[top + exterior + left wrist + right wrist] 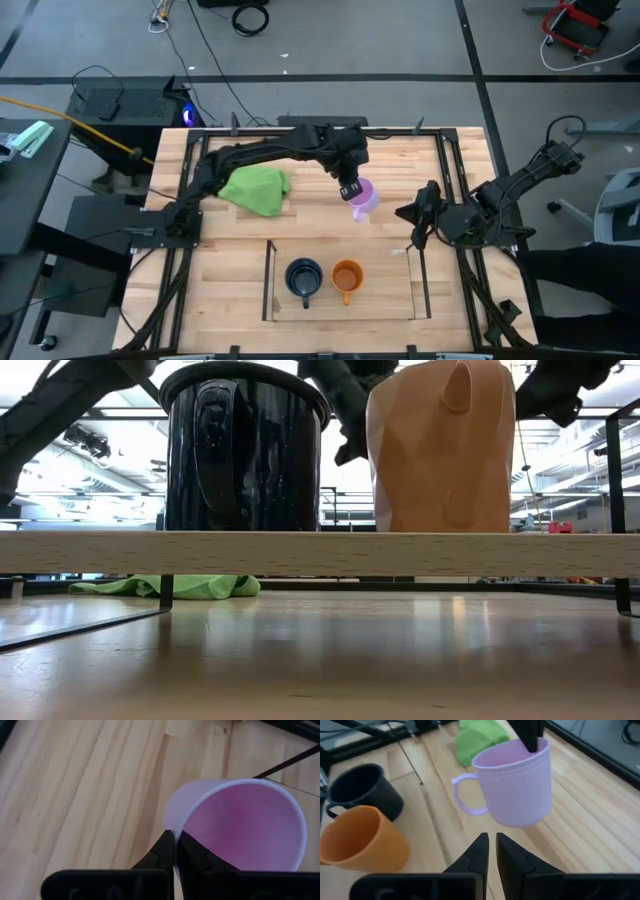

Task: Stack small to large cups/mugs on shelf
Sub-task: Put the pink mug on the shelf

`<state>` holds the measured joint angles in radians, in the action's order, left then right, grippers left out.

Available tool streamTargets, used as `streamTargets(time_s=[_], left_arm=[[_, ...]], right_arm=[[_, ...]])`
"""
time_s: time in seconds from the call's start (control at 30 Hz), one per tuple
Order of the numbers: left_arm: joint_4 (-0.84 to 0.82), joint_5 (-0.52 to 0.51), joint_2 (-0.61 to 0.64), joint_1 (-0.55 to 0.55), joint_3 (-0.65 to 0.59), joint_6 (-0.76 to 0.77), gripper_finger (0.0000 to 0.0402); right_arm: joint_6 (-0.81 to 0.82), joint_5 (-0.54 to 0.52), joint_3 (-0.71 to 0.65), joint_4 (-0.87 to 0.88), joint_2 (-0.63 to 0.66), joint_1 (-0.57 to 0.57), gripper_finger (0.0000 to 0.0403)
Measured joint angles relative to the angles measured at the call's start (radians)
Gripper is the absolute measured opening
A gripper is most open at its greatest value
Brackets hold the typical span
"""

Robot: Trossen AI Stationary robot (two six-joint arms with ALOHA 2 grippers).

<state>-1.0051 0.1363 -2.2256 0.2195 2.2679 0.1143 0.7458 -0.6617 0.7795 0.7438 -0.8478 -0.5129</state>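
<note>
Wooden table point(230, 270): green cloth point(256, 189), shelf point(345, 305) holding black mug point(303, 277), orange mug point(346, 277).

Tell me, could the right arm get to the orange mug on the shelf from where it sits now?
Probably yes. The right gripper waits by the shelf's right side, and the orange mug is the nearer one. The gripper is higher than the mug, so it would likely come in from above.
</note>
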Motion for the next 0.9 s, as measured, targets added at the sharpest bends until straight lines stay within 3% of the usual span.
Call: streamTargets(time_s=[0.27, 0.6, 0.9], left_arm=[[-0.003, -0.066, -0.055, -0.01, -0.016, 0.058, 0.0014], [-0.042, -0.172, -0.07, -0.028, -0.017, 0.091, 0.0012], [-0.059, -0.172, -0.103, -0.039, -0.017, 0.076, 0.0011]], right_arm=[[0.158, 0.0, 0.0, 0.13, 0.0, 0.0, 0.004], [0.172, -0.004, 0.0, 0.132, -0.002, 0.0, 0.004], [0.174, -0.008, 0.0, 0.132, -0.003, 0.0, 0.004]])
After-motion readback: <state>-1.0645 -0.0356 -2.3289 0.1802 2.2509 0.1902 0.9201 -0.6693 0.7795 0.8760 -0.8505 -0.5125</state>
